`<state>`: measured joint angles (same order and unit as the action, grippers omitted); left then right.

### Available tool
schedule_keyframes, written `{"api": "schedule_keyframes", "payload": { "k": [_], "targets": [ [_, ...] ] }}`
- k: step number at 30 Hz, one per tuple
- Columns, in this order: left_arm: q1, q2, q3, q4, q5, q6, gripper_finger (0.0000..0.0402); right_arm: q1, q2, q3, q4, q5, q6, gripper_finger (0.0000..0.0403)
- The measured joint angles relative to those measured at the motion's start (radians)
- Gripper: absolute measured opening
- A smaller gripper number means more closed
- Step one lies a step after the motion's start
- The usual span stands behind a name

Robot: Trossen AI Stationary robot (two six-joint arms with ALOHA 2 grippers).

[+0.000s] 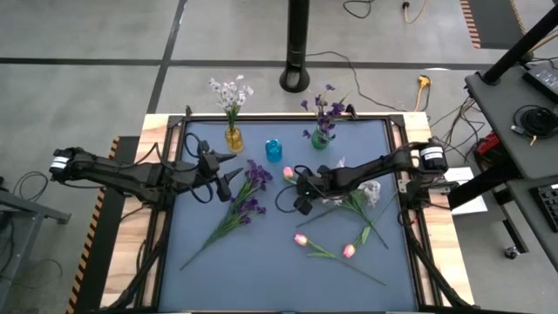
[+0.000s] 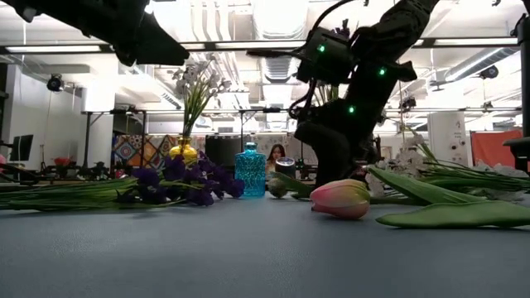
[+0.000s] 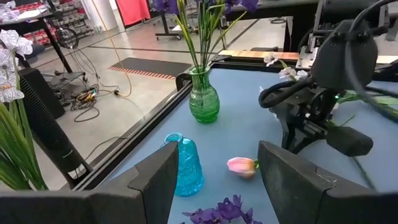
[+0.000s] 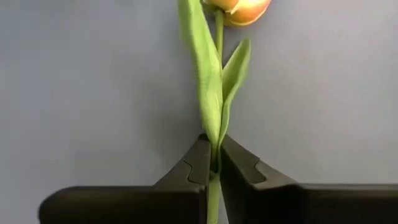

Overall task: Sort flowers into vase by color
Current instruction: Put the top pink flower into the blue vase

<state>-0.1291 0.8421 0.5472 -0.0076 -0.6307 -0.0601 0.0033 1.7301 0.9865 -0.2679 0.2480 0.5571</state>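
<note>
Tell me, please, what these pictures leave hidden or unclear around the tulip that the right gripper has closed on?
- Right wrist view: the pink tulip bud is cut off by the picture's edge; below the right gripper its stem runs out of the picture.
- High view: the gripper's fingers are too small; the arm covers the stem.
- Low view: the right arm blocks the grip; lift-off cannot be judged.
- Left wrist view: the blue vase looks empty, its inside unseen.

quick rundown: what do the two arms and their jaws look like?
Both arms are dark, near-black jointed links with black cables looped alongside. The left arm has a white band at the end away from its gripper; the right arm has a white-labelled section near its base and small green lights on the wrist. Left gripper and right gripper have flat, matte black, wedge-shaped jaws.
</note>
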Motion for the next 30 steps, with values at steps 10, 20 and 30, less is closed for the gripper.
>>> {"api": "schedule_keyframes", "payload": {
  "k": [10,20,30],
  "targets": [
    [0.0,0.0,-0.001,-0.084,0.001,-0.01,0.0204,0.051,-0.144,0.013,0.238,0.08,-0.108,0.0017],
    [0.0,-0.002,-0.002,-0.135,0.001,-0.035,0.0204,0.049,-0.15,0.014,0.666,0.181,-0.339,0.0018],
    [0.0,-0.004,-0.002,-0.159,0.001,-0.035,0.0204,0.025,-0.143,0.014,1.213,0.182,-0.607,0.0018]
  ]
}}
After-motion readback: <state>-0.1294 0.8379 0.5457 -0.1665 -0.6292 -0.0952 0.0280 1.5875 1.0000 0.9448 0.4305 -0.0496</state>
